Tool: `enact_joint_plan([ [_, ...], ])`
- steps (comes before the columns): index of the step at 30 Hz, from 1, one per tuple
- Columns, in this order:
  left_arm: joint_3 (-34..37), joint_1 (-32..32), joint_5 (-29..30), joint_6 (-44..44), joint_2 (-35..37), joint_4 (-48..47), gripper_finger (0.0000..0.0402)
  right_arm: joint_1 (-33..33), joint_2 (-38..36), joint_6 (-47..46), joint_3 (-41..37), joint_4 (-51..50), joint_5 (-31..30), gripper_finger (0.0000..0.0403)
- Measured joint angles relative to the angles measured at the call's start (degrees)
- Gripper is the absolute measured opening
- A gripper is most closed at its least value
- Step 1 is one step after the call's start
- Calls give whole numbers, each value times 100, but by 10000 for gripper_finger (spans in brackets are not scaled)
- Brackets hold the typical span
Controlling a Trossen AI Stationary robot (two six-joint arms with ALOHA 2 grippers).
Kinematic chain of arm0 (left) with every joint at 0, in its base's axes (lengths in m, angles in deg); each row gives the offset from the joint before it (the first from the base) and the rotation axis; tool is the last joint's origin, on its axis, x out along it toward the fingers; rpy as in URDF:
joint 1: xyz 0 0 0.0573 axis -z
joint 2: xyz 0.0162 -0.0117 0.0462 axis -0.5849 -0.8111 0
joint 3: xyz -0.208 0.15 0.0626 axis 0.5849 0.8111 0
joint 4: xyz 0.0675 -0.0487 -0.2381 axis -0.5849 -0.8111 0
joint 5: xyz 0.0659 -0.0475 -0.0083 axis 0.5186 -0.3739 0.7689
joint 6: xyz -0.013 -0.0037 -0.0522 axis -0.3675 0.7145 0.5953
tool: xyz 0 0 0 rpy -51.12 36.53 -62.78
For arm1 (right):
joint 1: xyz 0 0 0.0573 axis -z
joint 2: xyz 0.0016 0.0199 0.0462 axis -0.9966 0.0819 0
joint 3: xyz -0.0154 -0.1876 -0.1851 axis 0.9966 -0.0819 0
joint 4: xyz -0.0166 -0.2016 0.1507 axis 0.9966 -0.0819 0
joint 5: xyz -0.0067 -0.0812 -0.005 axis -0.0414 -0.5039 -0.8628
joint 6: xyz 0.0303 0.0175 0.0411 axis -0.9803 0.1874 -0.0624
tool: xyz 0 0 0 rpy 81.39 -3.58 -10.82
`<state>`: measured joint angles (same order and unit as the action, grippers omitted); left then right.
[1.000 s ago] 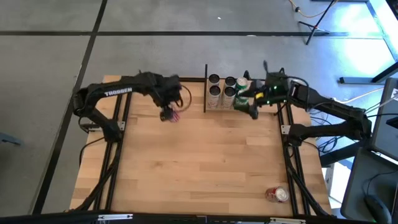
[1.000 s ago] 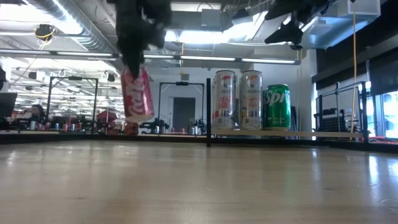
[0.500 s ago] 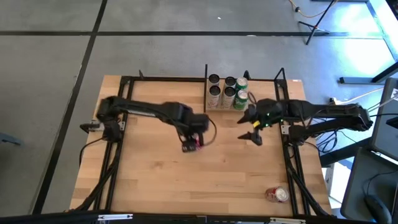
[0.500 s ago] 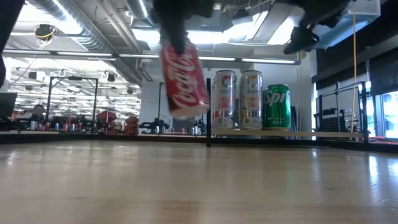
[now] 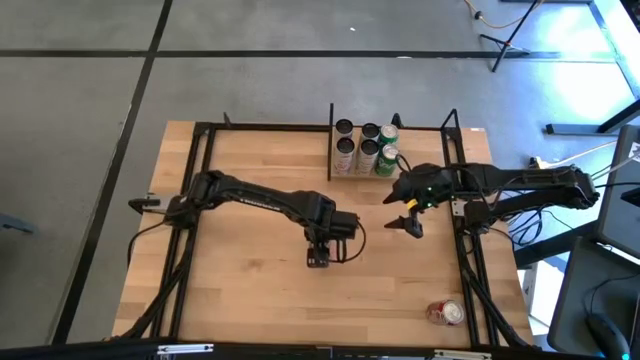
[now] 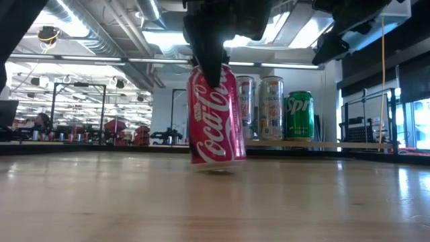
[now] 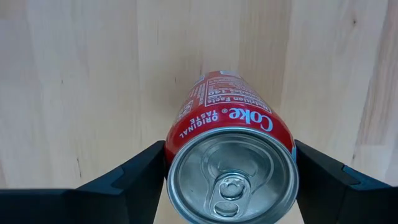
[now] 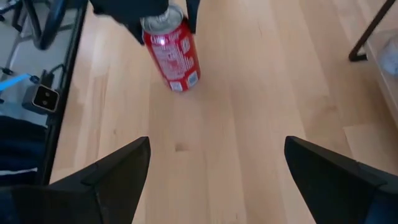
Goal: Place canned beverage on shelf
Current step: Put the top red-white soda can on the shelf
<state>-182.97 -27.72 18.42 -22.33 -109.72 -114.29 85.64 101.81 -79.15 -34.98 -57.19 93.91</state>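
One red cola can, pinched in my left end effector just above mid-surface, well apart from the shelf; I keep it upright. Right end effector spread, empty

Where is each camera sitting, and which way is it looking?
High view: above the table, looking straight down; both arms show, the left claw over the middle, the right claw open near the shelf.
Low view: at tabletop height, looking level across at the Coke can; arms enter from above.
Left wrist view: on the left arm, looking down past its fingers gripping the can.
Right wrist view: on the right arm, looking past its spread fingers.
All four show the Coke can.
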Motion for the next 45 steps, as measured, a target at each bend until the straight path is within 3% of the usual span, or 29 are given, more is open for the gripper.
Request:
enact_joint_plan([
  [12,-299,82,46,41,43,176,332,2,0,7,0,430,-2,360],
  [20,-747,187,110,-94,94,-317,339,-12,16,13,0,552,-71,360],
  [26,-777,544,1146,-20,942,-864,339,-534,416,-131,2,1478,-223,360],
  [30,112,885,1544,413,1799,-641,338,-928,1017,-217,11,2389,-639,360],
  [33,1343,1154,1565,920,2572,-3,336,-1080,1504,-267,11,2662,-1034,360],
  [39,4085,1480,1872,1919,3613,2622,335,-1080,2426,-872,4,2445,-1512,360],
  [45,5592,1511,1846,2211,3399,5461,335,-1082,3154,-1355,2,2774,-1852,360],
])
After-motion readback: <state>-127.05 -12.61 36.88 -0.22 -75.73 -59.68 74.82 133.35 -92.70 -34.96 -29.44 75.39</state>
